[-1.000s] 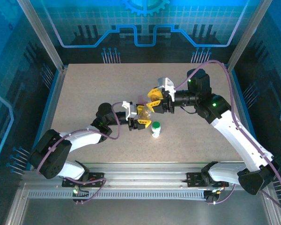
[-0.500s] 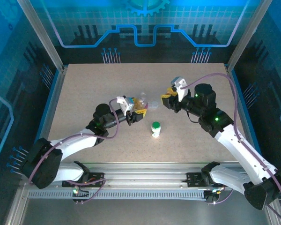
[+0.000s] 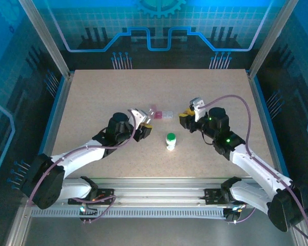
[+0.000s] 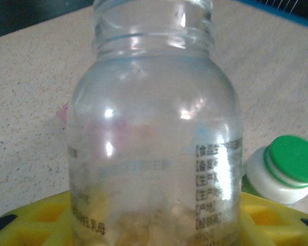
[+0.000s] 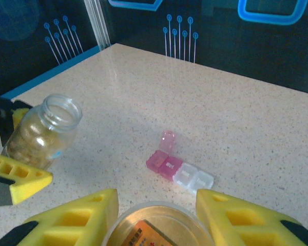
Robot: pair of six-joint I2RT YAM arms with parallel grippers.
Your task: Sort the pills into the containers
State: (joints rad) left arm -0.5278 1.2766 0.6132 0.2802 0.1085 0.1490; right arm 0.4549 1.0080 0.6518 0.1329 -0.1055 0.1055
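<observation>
Bare table (image 3: 92, 92) surrounds the green-capped bottle (image 3: 170, 141); flanking it, the low left gripper (image 3: 145, 127) clamps a clear jar (image 4: 154, 143), the right gripper (image 3: 185, 119) a round amber piece (image 5: 154, 225).

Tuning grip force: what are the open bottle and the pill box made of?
Open bottle: clear, glossy, likely plastic, possibly glass; sharp highlights, pills show through. Pill box: translucent pink and clear plastic, it seems; thin hinged lid.
</observation>
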